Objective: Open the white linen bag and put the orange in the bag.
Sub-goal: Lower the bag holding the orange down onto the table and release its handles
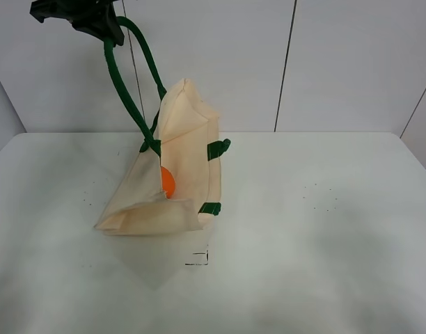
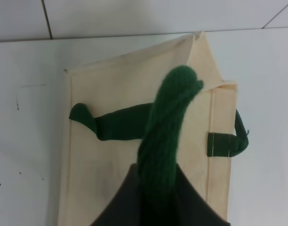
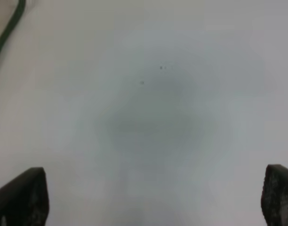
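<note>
The white linen bag [image 1: 188,160] hangs lifted by one dark green handle [image 1: 126,76], its bottom corner resting on the table. The orange [image 1: 168,182] shows partly inside the bag's open mouth. My left gripper [image 1: 95,21] is high at the upper left, shut on the handle. In the left wrist view the handle [image 2: 165,127] rises out of the shut gripper [image 2: 158,207] with the bag [image 2: 111,165] below it. My right gripper [image 3: 153,188] is open and empty over bare table; it is out of the exterior view. A bit of green strap [image 3: 7,28] shows at that view's corner.
The white table [image 1: 324,229] ends at a grey panelled wall [image 1: 338,62] behind. Green tabs [image 1: 218,148] stick out of the bag's side. A small black mark [image 1: 198,259] lies on the table in front of the bag.
</note>
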